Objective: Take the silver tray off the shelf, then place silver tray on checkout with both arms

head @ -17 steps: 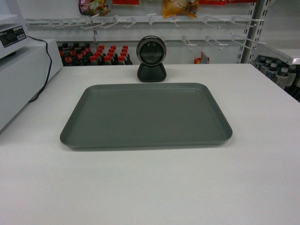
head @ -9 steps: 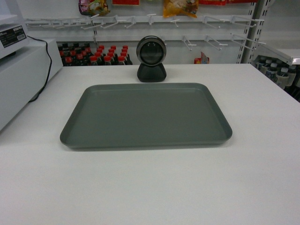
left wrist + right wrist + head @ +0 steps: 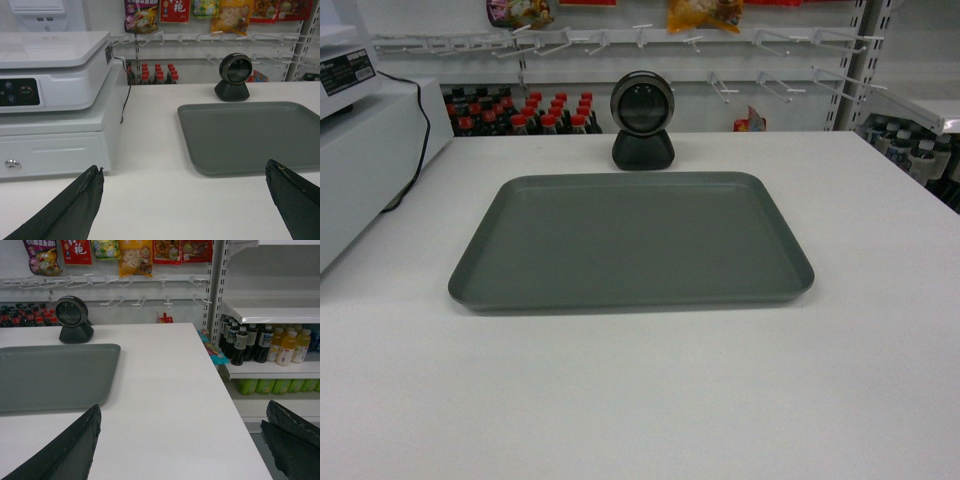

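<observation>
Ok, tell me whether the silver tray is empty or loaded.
Empty. The silver tray lies flat on the checkout, its whole grey floor bare in all three views.

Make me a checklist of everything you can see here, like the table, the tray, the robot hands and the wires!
Surface: the checkout is a broad white countertop.
Job's things: the silver tray lies flat on the checkout, with nothing in it.
Clutter: a round black scanner stands just behind the tray; a white cash register sits at the left.
Grippers: the left gripper and right gripper are both open, holding nothing, short of the tray.
Cables: a black cable runs down behind the register.
Surroundings: red-capped bottles, hanging snack bags, and a shelf of drinks at the right.
</observation>
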